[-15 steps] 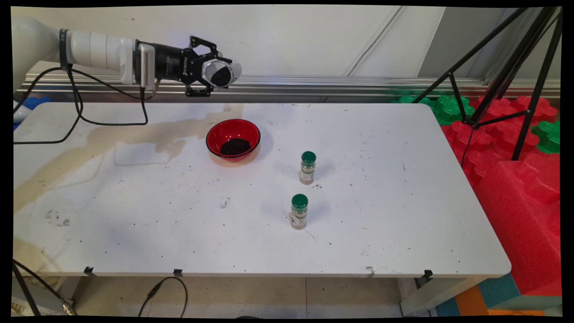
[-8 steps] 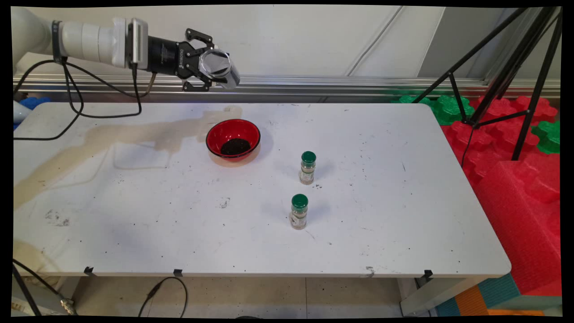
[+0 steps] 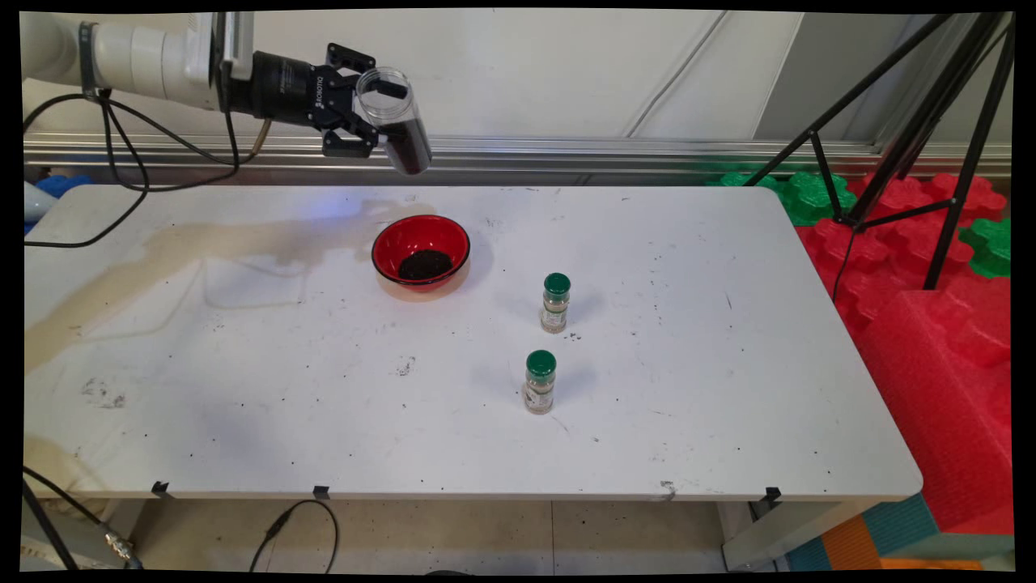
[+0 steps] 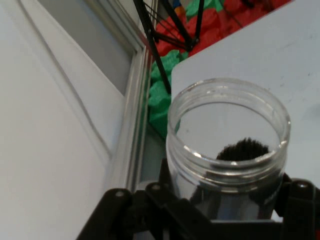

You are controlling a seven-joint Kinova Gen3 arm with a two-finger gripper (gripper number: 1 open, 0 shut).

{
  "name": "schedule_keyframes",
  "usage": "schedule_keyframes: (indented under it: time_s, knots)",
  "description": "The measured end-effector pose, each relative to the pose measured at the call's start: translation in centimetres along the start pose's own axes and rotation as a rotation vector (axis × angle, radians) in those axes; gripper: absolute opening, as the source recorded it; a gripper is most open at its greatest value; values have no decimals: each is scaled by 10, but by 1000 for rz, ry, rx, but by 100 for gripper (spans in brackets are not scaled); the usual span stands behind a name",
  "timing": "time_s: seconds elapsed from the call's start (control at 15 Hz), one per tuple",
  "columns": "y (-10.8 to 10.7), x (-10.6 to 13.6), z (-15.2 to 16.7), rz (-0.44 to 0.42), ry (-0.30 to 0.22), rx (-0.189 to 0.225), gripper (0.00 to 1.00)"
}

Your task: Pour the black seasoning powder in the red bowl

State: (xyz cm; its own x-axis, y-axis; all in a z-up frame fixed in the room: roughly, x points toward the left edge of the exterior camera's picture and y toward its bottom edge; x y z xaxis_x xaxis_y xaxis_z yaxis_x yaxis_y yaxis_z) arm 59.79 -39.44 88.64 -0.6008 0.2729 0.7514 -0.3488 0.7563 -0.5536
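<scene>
Jaws clamp a tilted open clear jar (image 3: 394, 119) of dark grains, high behind the red bowl (image 3: 421, 250).

A stained white worktop (image 3: 243, 389) stands before a pale panelled wall (image 3: 526, 73) with a metal rail (image 3: 607, 150), a black tripod (image 3: 914, 121) and red and green foam blocks (image 3: 931, 324) at its right, over a tiled floor (image 3: 486, 534).

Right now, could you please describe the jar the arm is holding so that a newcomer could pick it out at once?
Start at the white table and find the red bowl near its far edge. Above and behind it, the gripper holds a clear jar aloft. Unlike the two green-capped bottles on the table, it is lidless, tilted, and holds dark grounds.
</scene>
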Motion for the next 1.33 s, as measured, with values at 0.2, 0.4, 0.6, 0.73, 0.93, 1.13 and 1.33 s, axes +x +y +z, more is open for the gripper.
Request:
schedule_keyframes:
  time_s: [0.2,0.4,0.6,0.73,0.93,1.13,1.33]
  knots:
    - [-1,5,-4,-89,10,-13,0]
    - [-3,12,-8,-181,24,-30,0]
    - [-4,19,-11,-258,36,-48,0]
    - [-5,23,-13,-305,44,-62,0]
    - [-4,31,-17,-369,57,-86,0]
    - [-3,37,-20,-412,66,-110,0]
    - [1,45,-22,-450,73,-135,0]
